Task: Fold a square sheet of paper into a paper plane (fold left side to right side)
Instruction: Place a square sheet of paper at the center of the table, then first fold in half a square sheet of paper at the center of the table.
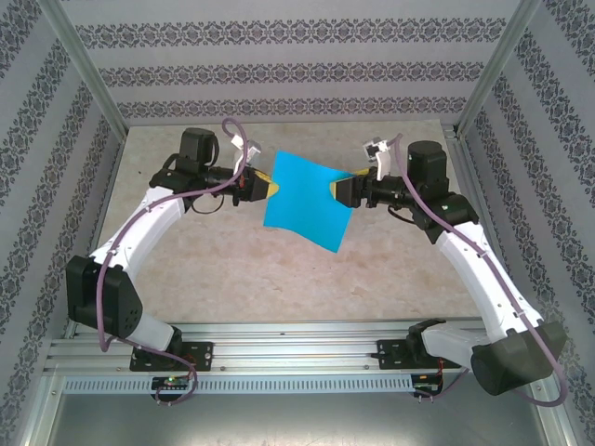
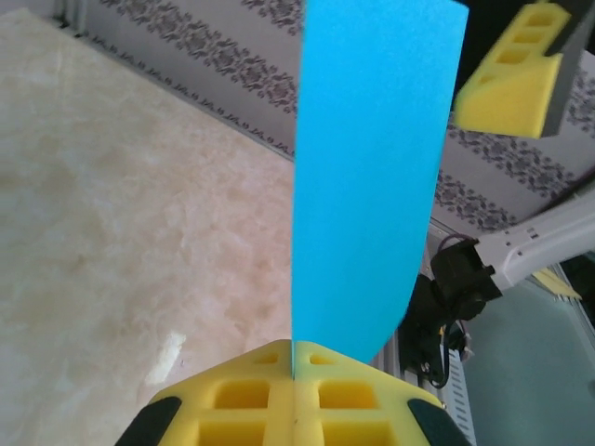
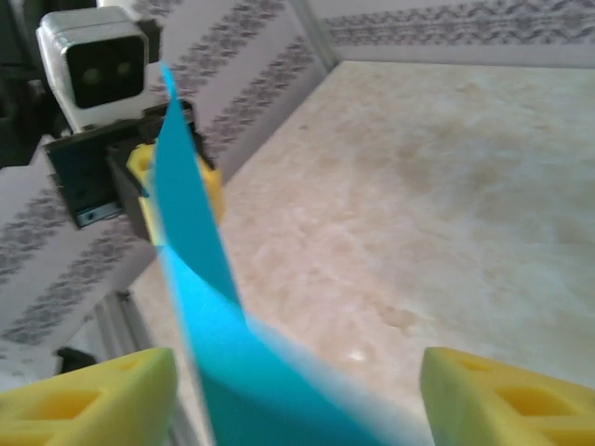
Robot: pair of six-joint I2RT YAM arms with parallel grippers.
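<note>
The teal-blue square sheet of paper (image 1: 305,198) hangs in the air above the table, between the two arms. My left gripper (image 1: 275,188) is shut on the sheet's left edge; in the left wrist view the yellow pads (image 2: 279,390) press together on the paper (image 2: 367,177), which rises straight up from them. My right gripper (image 1: 337,190) is at the sheet's right edge with its jaws open. In the right wrist view its yellow fingertips (image 3: 502,390) stand wide apart and the blurred paper (image 3: 200,269) runs loose between them.
A beige marbled tabletop (image 1: 223,251) lies under the sheet. Patterned walls (image 1: 297,56) with metal frame posts (image 1: 84,65) close in the back and sides. An aluminium rail (image 1: 297,358) carries both arm bases at the near edge.
</note>
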